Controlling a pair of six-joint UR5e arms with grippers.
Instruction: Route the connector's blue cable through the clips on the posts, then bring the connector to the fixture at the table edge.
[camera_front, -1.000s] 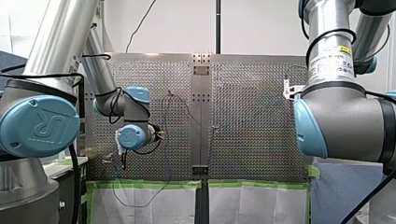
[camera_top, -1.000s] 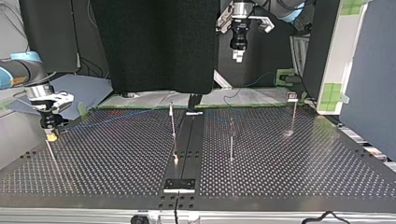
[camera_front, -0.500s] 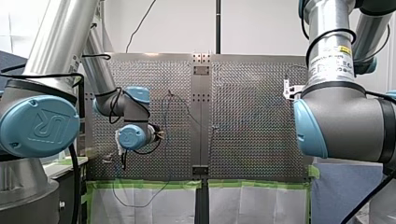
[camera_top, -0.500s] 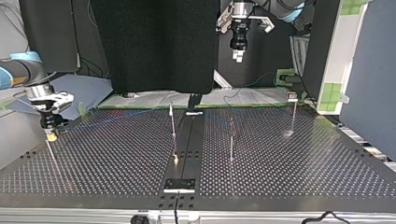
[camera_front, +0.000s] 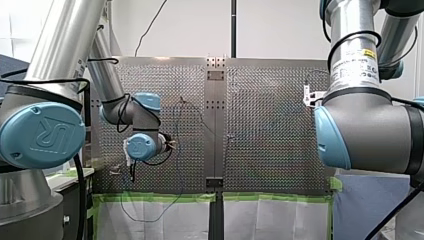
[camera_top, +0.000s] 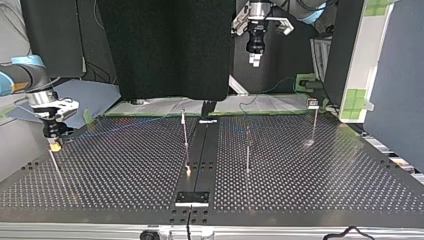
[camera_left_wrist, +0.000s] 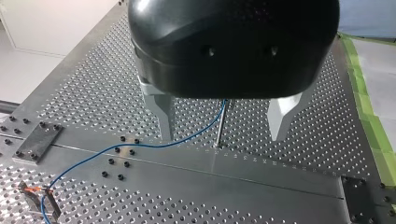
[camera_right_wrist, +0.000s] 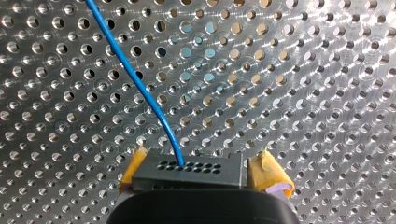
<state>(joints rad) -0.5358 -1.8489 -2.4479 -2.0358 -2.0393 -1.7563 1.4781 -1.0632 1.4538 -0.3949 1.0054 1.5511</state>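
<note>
Right gripper (camera_right_wrist: 201, 177) clamps the connector (camera_right_wrist: 177, 170), probably to steer its blue cable (camera_right_wrist: 140, 88); left gripper (camera_left_wrist: 222, 135) hangs open above a post (camera_left_wrist: 223, 114).

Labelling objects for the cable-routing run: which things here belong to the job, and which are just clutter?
Job: blue cable; connector in my right pincer; clip posts; my left pincer, open over one post.
Bystanders: green tape; white sheets; black curtain.
</note>
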